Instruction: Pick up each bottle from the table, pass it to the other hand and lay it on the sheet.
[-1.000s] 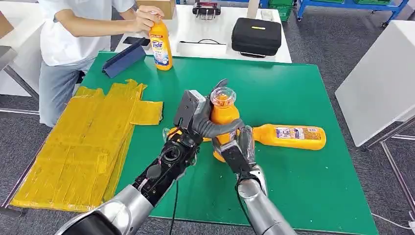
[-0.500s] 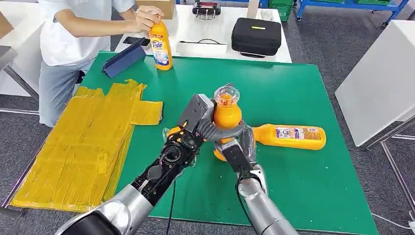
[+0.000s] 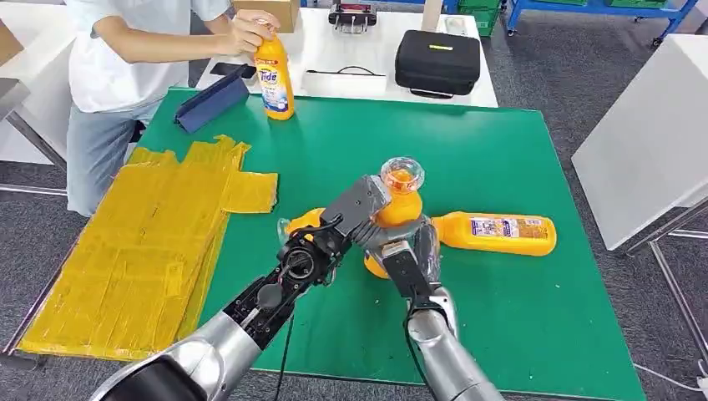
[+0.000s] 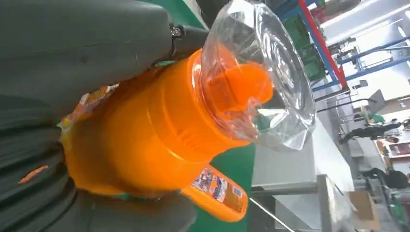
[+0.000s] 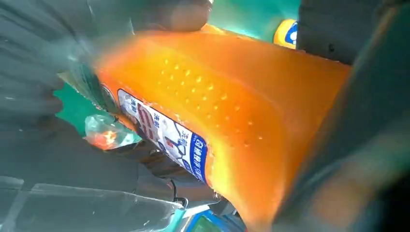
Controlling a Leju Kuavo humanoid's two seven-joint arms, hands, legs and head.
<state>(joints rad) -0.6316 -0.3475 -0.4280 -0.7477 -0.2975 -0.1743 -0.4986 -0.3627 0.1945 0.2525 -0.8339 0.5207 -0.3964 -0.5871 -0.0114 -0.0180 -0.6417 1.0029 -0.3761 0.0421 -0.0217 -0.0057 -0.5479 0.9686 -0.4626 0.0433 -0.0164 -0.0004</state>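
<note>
Gripping one orange bottle from both sides above the green table, the humanoid's two hands meet at what looks like the middle of a handover. The right hand wraps the lower body from beneath, dark fingers curled round the plastic; the left hand clasps the shoulder just under the clear domed cap, thumb pressed across the neck. Both hold at once, probably so that the bottle is never unsupported as it changes sides. It tilts toward the robot's right, well clear of the surface. The body is glossy orange plastic with a dimpled grip patch and a printed label; the cap is thin, transparent and faceted.

Just beyond lies a second bottle on its side, touching the mat. To the left the yellow sheet, crinkled and built of taped panels, waits as the destination. Farther back a person's hand steadies an upright third bottle at the table's far edge.
</note>
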